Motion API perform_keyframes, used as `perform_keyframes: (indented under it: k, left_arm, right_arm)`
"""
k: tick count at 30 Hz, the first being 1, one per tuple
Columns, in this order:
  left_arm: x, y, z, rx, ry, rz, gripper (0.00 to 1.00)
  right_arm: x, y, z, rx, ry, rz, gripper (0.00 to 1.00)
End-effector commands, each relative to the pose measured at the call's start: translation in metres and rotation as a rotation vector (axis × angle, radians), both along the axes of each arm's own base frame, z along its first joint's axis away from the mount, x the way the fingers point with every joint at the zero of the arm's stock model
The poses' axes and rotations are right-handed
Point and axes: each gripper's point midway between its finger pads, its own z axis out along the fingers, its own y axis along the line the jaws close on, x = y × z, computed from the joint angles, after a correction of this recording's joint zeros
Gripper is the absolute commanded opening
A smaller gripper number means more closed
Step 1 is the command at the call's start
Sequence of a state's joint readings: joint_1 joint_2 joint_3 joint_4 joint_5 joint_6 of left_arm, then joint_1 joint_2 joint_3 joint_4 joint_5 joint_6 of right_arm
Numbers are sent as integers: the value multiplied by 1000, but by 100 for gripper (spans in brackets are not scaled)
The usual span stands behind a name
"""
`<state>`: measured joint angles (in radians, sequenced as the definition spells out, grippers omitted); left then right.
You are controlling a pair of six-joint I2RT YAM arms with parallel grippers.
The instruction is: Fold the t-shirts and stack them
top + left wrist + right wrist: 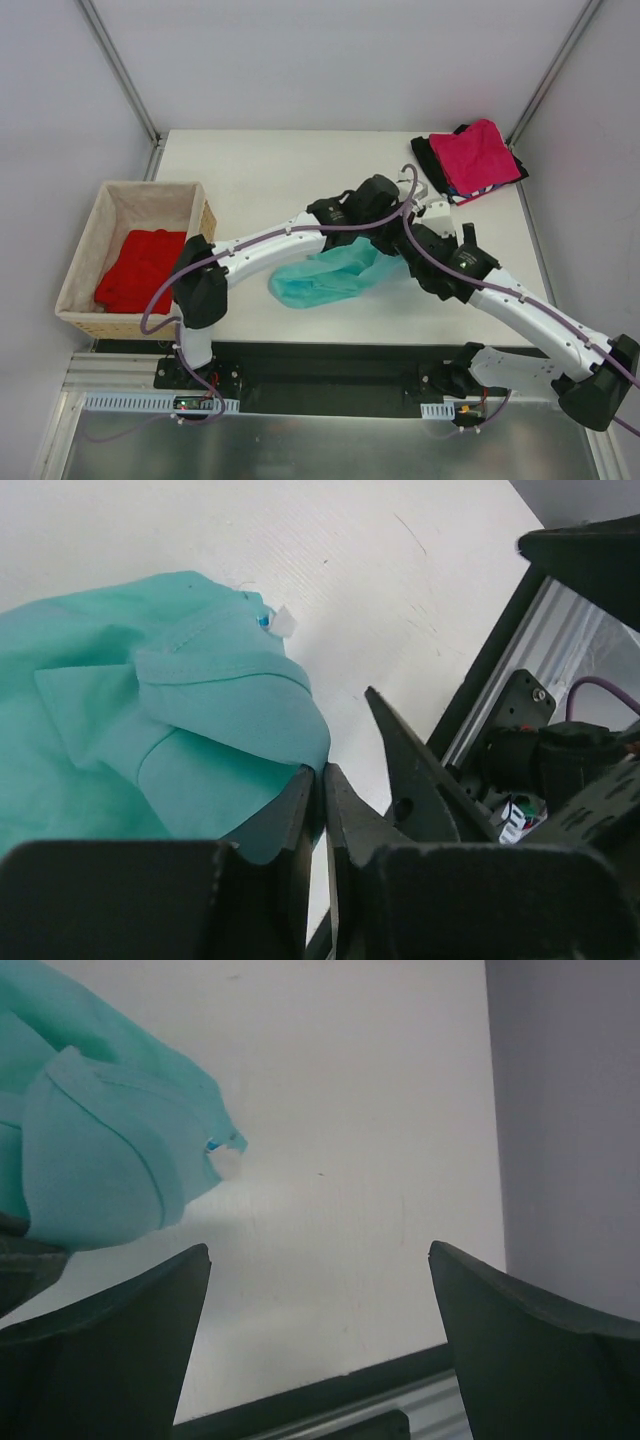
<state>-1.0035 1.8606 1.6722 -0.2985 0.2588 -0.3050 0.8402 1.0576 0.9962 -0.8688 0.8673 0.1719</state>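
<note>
The teal-green t-shirt (320, 278) lies bunched at the near middle of the table, its right end lifted. My left gripper (392, 252) is shut on its edge; in the left wrist view the closed fingertips (322, 772) pinch a fold of the teal cloth (130, 710). My right gripper (418, 262) is just right of it, open and empty (320, 1260), with the teal shirt (90, 1170) up to its left. The magenta-pink shirt (480, 155) lies folded on the striped shirt (470, 195) and the black shirt (428, 152) at the back right. The bright red shirt (140, 268) lies in the basket.
The wicker basket (150, 187) stands on the table's left side. The two arms meet close together over the middle of the table. A metal rail (330, 400) runs along the near edge. Grey walls enclose the table (280, 170).
</note>
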Motion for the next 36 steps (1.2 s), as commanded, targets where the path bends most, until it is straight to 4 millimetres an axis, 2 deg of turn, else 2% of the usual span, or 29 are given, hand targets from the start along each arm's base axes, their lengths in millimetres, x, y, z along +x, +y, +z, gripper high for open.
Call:
perform_keyframes:
  k: [1, 2, 3, 4, 8, 9, 10, 11, 12, 13, 14, 15, 16, 17, 18, 19, 20, 21, 22, 23, 24, 25, 26, 28, 29, 32, 36]
  left_arm:
    - [-61, -35, -69, 97, 91, -122, 18]
    - [-65, -38, -73, 101, 96, -126, 31]
    - [-68, -40, -77, 109, 100, -119, 70]
    - [-72, -42, -79, 114, 97, -125, 99]
    - [-65, -31, -75, 132, 45, -80, 99]
    - [-61, -25, -57, 113, -9, -75, 99]
    - [-51, -18, -48, 119, -62, -31, 99]
    - [-46, -6, -46, 135, -91, -2, 99]
    - [-43, 6, -17, 102, -144, 16, 99]
    - [-41, 15, -7, 91, -160, 33, 99]
    - [-27, 34, -7, 120, -190, 108, 99]
    - [-26, 51, 16, 86, -192, 150, 99]
    - [-22, 64, 22, 78, -183, 188, 99]
    - [-19, 82, 15, 102, -167, 232, 99]
    - [-11, 104, 33, 56, -145, 313, 99]
    - [-11, 120, 29, 71, -115, 349, 99]
    - [-13, 139, 13, 104, -79, 385, 98]
    - [-7, 160, 22, 69, -57, 463, 97]
    - [-9, 176, 14, 92, -39, 498, 97]
    - [-13, 193, -4, 133, -19, 537, 97]
    - [-14, 208, -1, 113, -10, 595, 97]
    - [-12, 222, -8, 126, 7, 642, 97]
    - [-19, 238, -29, 178, 41, 675, 97]
    - [-21, 258, -39, 173, 85, 764, 96]
    - [-27, 270, -57, 213, 113, 787, 96]
    - [-31, 289, -84, 251, 180, 863, 95]
    - [-35, 297, -111, 321, 245, 905, 93]
  right_arm:
    - [15, 26, 26, 139, -112, 21, 96]
    - [15, 25, 26, 138, -114, 22, 97]
    - [15, 24, 27, 134, -116, 16, 96]
    - [15, 23, 27, 131, -116, 16, 96]
    - [15, 22, 32, 128, -121, 20, 96]
    - [16, 22, 34, 125, -123, 20, 96]
    - [16, 22, 35, 129, -127, 21, 96]
    - [17, 23, 37, 132, -129, 22, 96]
    - [17, 23, 38, 132, -131, 22, 96]
    - [17, 23, 39, 132, -133, 25, 97]
    - [18, 24, 38, 126, -129, 27, 96]
    - [19, 25, 38, 131, -126, 29, 96]
    - [19, 27, 38, 133, -124, 34, 96]
    - [19, 27, 38, 132, -122, 36, 96]
    - [20, 29, 35, 133, -113, 37, 96]
    - [20, 30, 33, 132, -107, 40, 97]
    - [20, 31, 32, 138, -105, 39, 96]
    - [19, 32, 30, 139, -97, 44, 96]
    - [19, 33, 27, 141, -94, 44, 96]
    - [19, 34, 25, 143, -90, 46, 96]
    - [19, 36, 24, 148, -85, 52, 97]
    - [19, 36, 21, 147, -79, 54, 96]
    - [19, 37, 21, 149, -78, 54, 96]
    - [18, 39, 20, 158, -73, 58, 97]
    - [18, 38, 19, 161, -74, 58, 96]
    - [17, 40, 19, 170, -74, 60, 96]
    - [16, 41, 18, 173, -67, 64, 96]
